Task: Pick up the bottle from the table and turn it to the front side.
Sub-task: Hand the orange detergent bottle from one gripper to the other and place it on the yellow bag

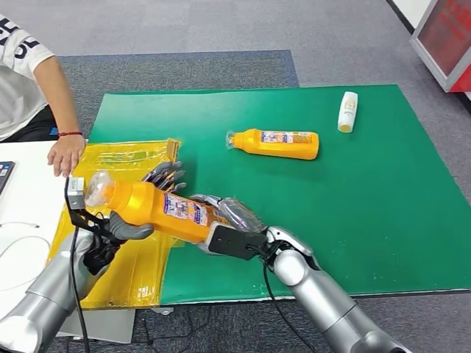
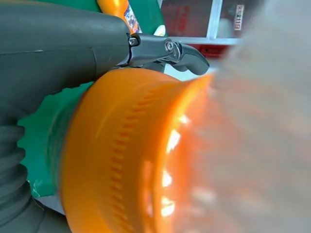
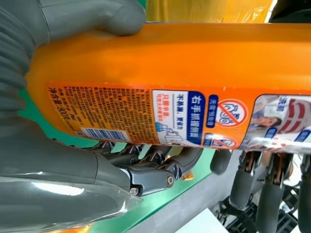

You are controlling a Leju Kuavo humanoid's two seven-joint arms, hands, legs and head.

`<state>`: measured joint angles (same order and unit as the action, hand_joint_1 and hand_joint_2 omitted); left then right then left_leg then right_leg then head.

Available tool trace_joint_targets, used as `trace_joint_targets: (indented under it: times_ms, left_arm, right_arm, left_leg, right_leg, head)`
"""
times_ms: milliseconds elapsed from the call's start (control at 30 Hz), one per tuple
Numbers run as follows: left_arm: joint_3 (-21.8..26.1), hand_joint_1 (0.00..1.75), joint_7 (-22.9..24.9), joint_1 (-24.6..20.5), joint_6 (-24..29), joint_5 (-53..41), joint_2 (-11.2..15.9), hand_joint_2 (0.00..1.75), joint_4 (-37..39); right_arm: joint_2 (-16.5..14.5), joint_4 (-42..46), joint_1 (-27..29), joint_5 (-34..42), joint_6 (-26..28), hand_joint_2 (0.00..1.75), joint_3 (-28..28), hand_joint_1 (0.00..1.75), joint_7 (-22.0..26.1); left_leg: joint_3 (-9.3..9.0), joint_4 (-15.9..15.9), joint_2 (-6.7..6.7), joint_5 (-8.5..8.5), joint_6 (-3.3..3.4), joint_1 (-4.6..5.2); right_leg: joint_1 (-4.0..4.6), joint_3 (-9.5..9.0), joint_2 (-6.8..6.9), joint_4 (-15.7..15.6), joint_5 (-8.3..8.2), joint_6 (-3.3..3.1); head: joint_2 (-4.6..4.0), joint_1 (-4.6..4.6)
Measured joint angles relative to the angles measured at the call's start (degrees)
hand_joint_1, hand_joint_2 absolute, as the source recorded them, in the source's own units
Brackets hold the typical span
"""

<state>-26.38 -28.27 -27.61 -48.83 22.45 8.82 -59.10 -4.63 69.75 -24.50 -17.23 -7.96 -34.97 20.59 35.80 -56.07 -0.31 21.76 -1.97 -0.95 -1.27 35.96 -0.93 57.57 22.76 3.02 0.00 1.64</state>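
The orange bottle [image 1: 152,208] is lifted lying sideways above the desk's [image 1: 388,220] near edge, clear cap toward the yellow plastic sheet [image 1: 125,158]; the left robot hand [image 1: 119,226] grasps its neck end, the right robot hand [image 1: 230,224] its base; a second orange bottle [image 1: 276,143] lies mid-mat; a small white bottle [image 1: 347,112] lies near the far right corner; a person's hand [image 1: 65,154] rests at the left edge.

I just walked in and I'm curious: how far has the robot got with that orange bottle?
Picking up looks done: the orange plastic bottle with the clear cap is off the green mat. In hand: the left hand grips its cap end, the right hand its base. Left: the barcode and small print show in the right wrist view, so the turn looks unfinished.
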Motion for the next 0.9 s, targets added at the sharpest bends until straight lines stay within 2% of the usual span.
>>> trace_joint_targets:
  times_ms: [67, 100, 600, 633, 733, 767, 900]
  left_arm:
    - [-0.2, 1.65, -0.1, -0.1, 0.0, 0.0, -0.1, 1.75, 0.0]
    - [-0.3, 1.75, -0.2, -0.1, 0.0, 0.0, -0.2, 1.75, 0.0]
    - [-0.7, 1.75, -0.3, 0.0, -0.1, 0.2, -0.3, 1.75, 0.0]
    - [-0.7, 1.75, -0.3, 0.0, 0.0, 0.1, -0.3, 1.75, 0.0]
    - [-0.7, 1.75, -0.3, 0.1, 0.0, 0.0, -0.3, 1.75, 0.0]
    - [-0.7, 1.75, -0.3, 0.1, 0.1, -0.1, -0.3, 1.75, 0.0]
    - [-0.7, 1.75, -0.3, 0.6, 1.1, -1.4, -0.3, 1.75, 0.0]
  right_arm:
    - [-0.2, -0.5, -0.4, -0.2, 0.0, 1.75, -0.3, 1.75, -0.3]
    - [-0.2, -0.7, -0.5, -0.3, 0.0, 1.75, -0.5, 1.75, -0.4]
    - [-0.8, -2.4, -1.4, -1.3, 1.0, 1.75, -1.8, 1.73, -1.2]
    - [-0.8, -2.4, -1.4, -1.4, 1.2, 1.75, -1.9, 1.56, -1.3]
    - [-0.8, -2.5, -1.4, -1.6, 1.5, 1.75, -2.1, 0.27, -1.4]
    - [-0.8, -2.5, -1.4, -1.6, 1.6, 1.75, -2.1, 0.0, -1.4]
    - [-1.0, -2.6, -1.4, -0.3, 1.6, 1.75, -2.2, 0.0, -1.4]
  left_leg:
    - [0.0, 0.0, 0.0, 0.0, 0.0, 0.0]
    - [0.0, 0.0, 0.0, 0.0, 0.0, 0.0]
    - [0.01, 0.0, 0.0, 0.0, 0.0, 0.0]
    - [0.01, 0.0, 0.0, 0.0, 0.0, 0.0]
    - [0.01, 0.0, 0.0, 0.0, 0.0, 0.0]
    - [0.01, 0.0, 0.0, 0.0, 0.0, 0.0]
    - [0.0, 0.0, 0.01, 0.0, 0.0, 0.0]
  right_leg:
    - [0.0, 0.0, 0.0, 0.0, 0.0, 0.0]
    - [0.0, 0.0, 0.0, 0.0, 0.0, 0.0]
    - [0.0, 0.0, 0.0, 0.0, 0.0, 0.0]
    - [0.0, 0.0, 0.0, 0.0, 0.0, 0.0]
    - [0.0, 0.0, 0.0, 0.0, 0.0, 0.0]
    - [0.0, 0.0, 0.0, 0.0, 0.0, 0.0]
    - [0.0, 0.02, -0.01, 0.0, 0.0, 0.0]
  head:
    - [0.0, 0.0]
    - [0.0, 0.01]
    - [0.0, 0.01]
    - [0.0, 0.0]
    - [0.0, 0.01]
    - [0.0, 0.01]
    - [0.0, 0.0]
